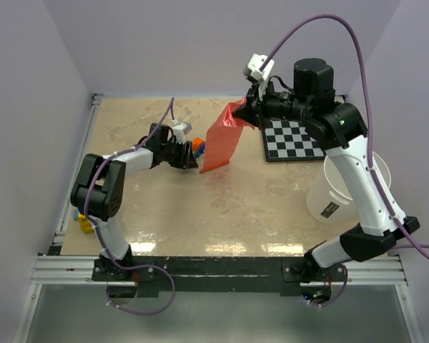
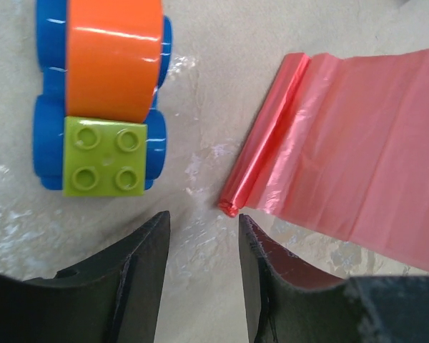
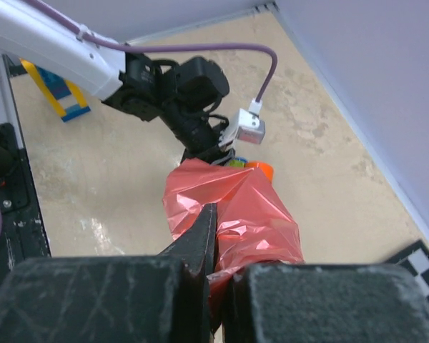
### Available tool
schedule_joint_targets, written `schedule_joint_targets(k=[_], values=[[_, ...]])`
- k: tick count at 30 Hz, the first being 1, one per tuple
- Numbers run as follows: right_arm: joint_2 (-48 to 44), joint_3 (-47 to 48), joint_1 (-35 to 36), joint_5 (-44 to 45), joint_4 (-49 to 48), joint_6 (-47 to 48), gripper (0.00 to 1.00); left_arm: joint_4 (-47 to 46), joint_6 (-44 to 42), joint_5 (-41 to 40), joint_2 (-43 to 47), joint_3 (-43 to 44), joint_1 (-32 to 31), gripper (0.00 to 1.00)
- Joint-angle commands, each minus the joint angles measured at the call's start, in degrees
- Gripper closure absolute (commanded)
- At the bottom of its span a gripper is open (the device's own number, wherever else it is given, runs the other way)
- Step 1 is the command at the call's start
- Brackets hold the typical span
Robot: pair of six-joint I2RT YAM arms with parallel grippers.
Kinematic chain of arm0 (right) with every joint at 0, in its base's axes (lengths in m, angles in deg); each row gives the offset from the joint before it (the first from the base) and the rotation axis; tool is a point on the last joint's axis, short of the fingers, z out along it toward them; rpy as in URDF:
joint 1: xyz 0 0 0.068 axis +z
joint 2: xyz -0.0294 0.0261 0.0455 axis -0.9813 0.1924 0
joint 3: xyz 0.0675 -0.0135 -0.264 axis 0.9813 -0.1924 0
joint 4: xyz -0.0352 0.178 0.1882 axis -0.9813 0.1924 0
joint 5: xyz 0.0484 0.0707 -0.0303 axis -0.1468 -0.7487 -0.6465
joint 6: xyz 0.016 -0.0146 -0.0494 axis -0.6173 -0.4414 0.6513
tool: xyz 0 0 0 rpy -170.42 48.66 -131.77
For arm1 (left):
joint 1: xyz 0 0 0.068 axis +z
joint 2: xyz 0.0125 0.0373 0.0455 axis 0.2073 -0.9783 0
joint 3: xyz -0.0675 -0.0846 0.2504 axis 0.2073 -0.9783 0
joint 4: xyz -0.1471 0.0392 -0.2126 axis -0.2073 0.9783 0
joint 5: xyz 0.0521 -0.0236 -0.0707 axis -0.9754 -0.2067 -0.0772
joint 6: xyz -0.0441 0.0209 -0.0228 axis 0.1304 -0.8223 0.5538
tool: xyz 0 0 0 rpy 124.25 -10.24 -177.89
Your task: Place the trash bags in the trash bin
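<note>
the trash bag (image 1: pixel 220 145) is thin, crinkly, see-through red-pink film, stretched into a long strip. its top end is pinched tight in the right gripper (image 1: pixel 247 113), held up above the far middle of the table (image 1: pixel 164 211), and the lower end reaches the tabletop, where it is still rolled up. the left gripper (image 2: pixel 202 223) sits low with its jaws apart and nothing between them, the rolled end just ahead of the gap. the trash bin (image 1: pixel 319 194) stands well apart at the right edge. the table is glossy beige and marbled, with pale walls all round.
</note>
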Motion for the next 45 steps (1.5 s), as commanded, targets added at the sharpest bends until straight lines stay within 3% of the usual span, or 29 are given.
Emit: schedule_joint_targets(k=[1, 8, 14, 22, 35, 45], values=[[-5.4, -6.1, -0.7, 5.7, 2.2, 3.1, 1.00, -1.0, -0.7, -0.2, -1.2, 3.2, -2.4, 0.53], [-15.1, -17.1, -1.3, 10.3, 7.0, 5.5, 1.00, -0.9, -1.3, -0.1, -1.0, 2.9, -3.5, 0.55], [-20.1, -20.6, -1.9, 20.4, 12.8, 9.3, 1.00, 0.9, -4.1, 1.1, 0.7, 3.6, -3.5, 0.55], [-24.4, -33.4, -1.9, 23.6, 10.7, 13.1, 1.00, 0.3, -7.3, 3.2, -1.0, 6.9, -6.4, 0.56], [-24.7, -32.8, -1.9, 23.7, 15.1, 14.2, 1.00, 4.2, -9.6, -5.1, -5.6, 12.7, -11.1, 0.56], [-32.0, -28.6, -1.9, 37.2, 16.2, 15.4, 1.00, 4.8, -11.5, -2.0, -5.6, 14.8, -11.1, 0.57]])
